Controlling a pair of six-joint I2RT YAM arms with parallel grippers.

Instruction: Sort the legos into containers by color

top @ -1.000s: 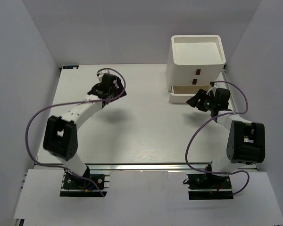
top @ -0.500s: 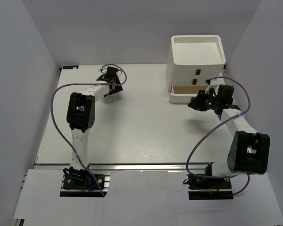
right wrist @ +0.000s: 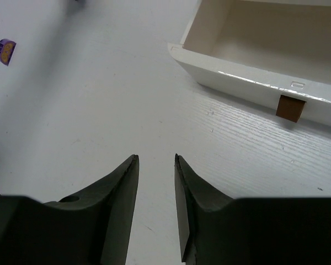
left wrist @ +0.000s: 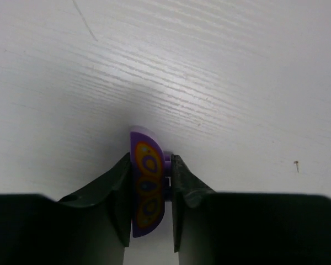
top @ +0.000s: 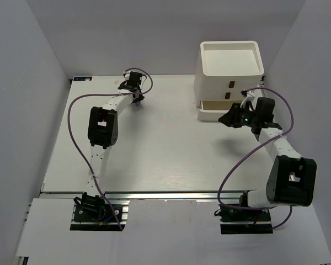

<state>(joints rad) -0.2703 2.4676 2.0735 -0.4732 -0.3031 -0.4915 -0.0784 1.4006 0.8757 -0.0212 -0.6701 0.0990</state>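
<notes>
purple lego point(left wrist: 147, 187): a half-round purple bit with orange-yellow ovals printed on it. It's standing edge-on at the bottom centre of the left wrist view, right down at the table point(top: 154, 149). Can't tell if it's actually touching the surface.
left gripper point(top: 133, 84): it's clamping that purple lego from both sides, fingers pressing flat on its faces. From overhead it's reaching out to the upper left-centre of the frame, near the back edge of the table.
second purple lego point(right wrist: 4, 51): same kind of print. This one's lying loose on the table in the upper left corner of the right wrist view, with nothing gripping it.
right gripper point(right wrist: 156, 165): the jaws are sitting apart with just a slim gap and holding nothing. From overhead it's hovering right of centre, just beside the front of the pulled-out drawer.
bottom drawer point(right wrist: 248, 77): it's sticking out open in the upper right of the right wrist view, and I'm seeing nothing inside the part that shows. A small brown handle point(right wrist: 291, 107) is sitting on its front.
white unit point(top: 215, 83): boxy, standing in the upper right of the overhead view.
top tray point(top: 231, 44): square and open, sitting on top of the unit.
purple cables point(top: 77, 138): looping off both arms.
</notes>
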